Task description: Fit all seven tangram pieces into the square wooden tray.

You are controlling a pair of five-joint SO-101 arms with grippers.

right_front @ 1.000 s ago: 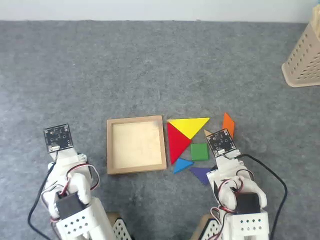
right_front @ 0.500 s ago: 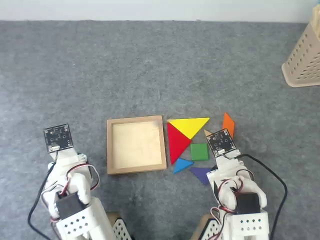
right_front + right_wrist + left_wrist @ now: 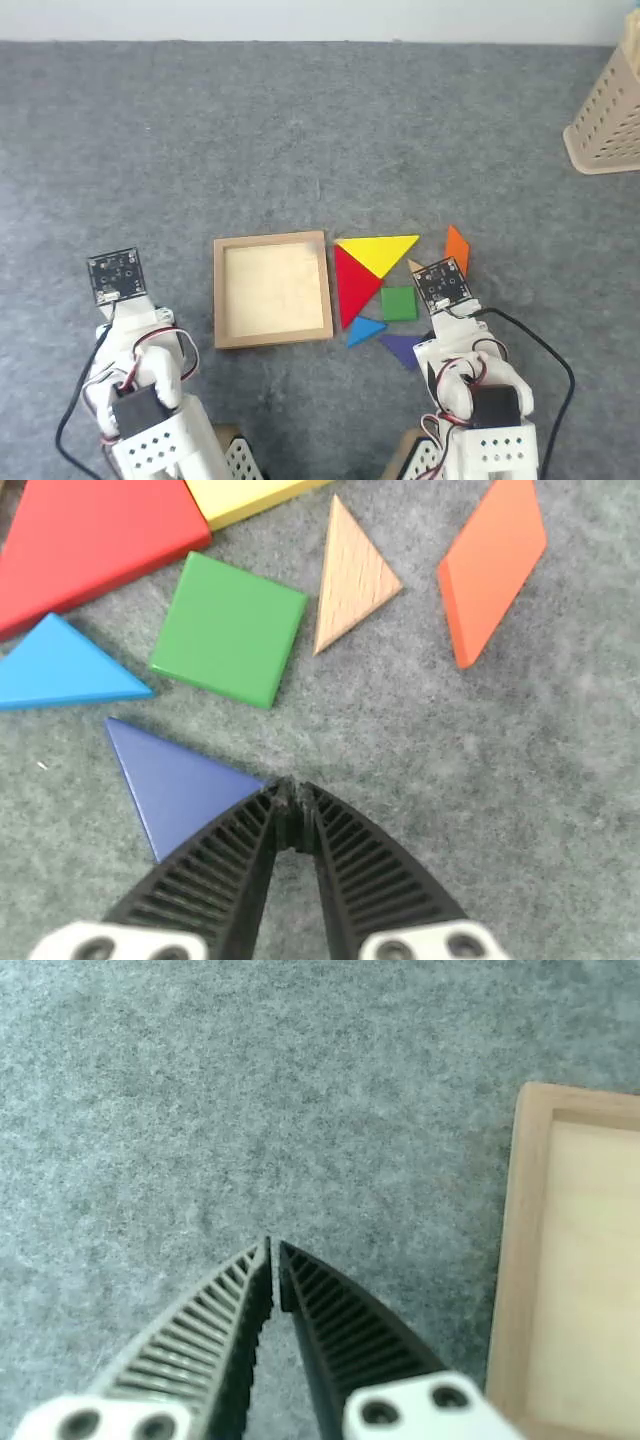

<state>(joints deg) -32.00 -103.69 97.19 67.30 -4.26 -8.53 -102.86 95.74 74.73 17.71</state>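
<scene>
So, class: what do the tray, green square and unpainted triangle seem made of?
The tray: bare pale wood, faint grain. The green square: probably wood under a smooth opaque paint; thick flat edge. The unpainted triangle: bare wood, clear grain lines.

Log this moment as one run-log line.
tray: empty | tangram pieces: all seven outside, beside tray | left tool: shut, beside tray | right tool: shut, tip by dark blue triangle

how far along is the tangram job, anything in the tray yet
Done: nothing; the tray holds no piece. In hand: nothing; the left claw and right claw are shut and empty. Left: all seven, lying beside the tray: red triangle, yellow triangle, green square, light blue triangle, dark blue triangle, wooden triangle, orange parallelogram.
</scene>
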